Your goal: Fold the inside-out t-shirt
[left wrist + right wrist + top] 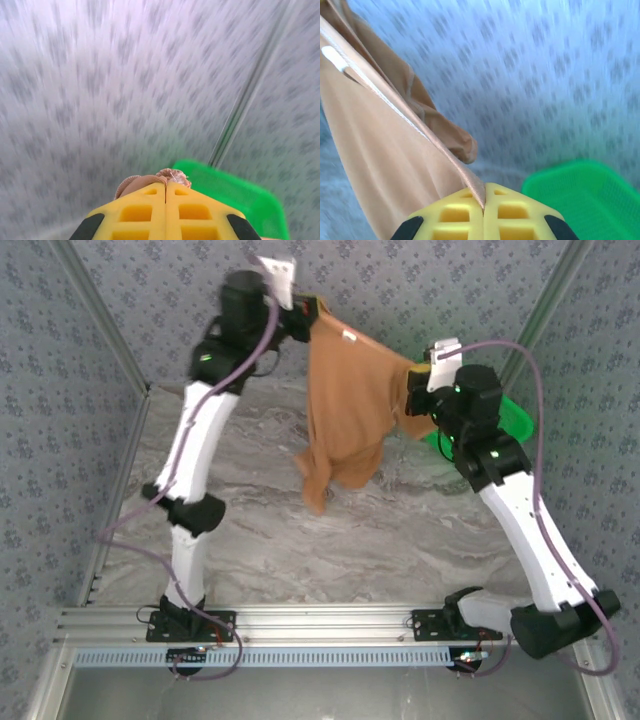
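Above the grey marbled table, the orange-tan short-sleeved cloth t-shirt hangs in the air, strung between the two raised arms.

- Left gripper: yellow fingers pressed together on a small bunched knob of cloth.
- Right gripper: clamped on a stitched edge that runs taut up and to the left.
- Small white neck label sits on the upper edge, between the two grips.
- Lower cloth gathers into a twisted tail; I cannot tell whether it touches the table.
- Green plastic mesh basket lies just beside the right arm.

Judgement: the step in hand is spreading the shirt for lay-down.

- Draw the grippers apart at level height until the top edge is straight.
- Lower slowly so the tail lands first and the body drapes flat.
- The left hold looks thin, so avoid jerks.
- Steer the right side clear of the basket.
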{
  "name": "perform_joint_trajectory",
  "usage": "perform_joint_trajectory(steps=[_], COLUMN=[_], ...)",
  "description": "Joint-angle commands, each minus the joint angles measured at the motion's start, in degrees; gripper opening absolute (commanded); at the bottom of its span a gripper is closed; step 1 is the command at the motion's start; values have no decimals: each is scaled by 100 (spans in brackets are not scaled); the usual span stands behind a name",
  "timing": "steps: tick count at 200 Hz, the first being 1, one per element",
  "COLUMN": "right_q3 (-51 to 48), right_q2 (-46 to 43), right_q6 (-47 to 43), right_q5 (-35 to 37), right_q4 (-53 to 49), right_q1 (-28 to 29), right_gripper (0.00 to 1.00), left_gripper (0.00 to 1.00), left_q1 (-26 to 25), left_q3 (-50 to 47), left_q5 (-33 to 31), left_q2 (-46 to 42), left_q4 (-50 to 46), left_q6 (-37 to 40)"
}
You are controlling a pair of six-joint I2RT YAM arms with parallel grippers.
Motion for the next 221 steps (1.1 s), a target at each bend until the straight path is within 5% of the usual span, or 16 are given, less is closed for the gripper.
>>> perform_joint_trajectory(steps=[1,65,117,147,177,221], right_q3=[634,1599,1731,1604,1654,1729], right_q2=[-215,-921,-896,-379,522,2754], right_q6=[-908,-1854,-2591,-3170,-2919,-2440], right_q5=[420,1431,1979,2498,2142,1685], right_q4=[-187,-550,-403,130,173,836], right_q1=[604,2260,2470,2098,1111,246], right_gripper=[0,0,0,0,0,0], left_gripper=[0,0,0,0,0,2], left_q1=[-471,-2497,-2617,-1572,-157,1185], left_q3=[-77,-2725,-3436,-3479,-4020,-5478], left_q5=[-752,-2498,-3563,-3477,-2784,-2040], left_q2=[-748,-3395,-3872,-3631,-3309,-1987], left_q4=[-420,1135,1611,1506,1431,2316], left_q6=[828,2236,2856,2528,1712,744])
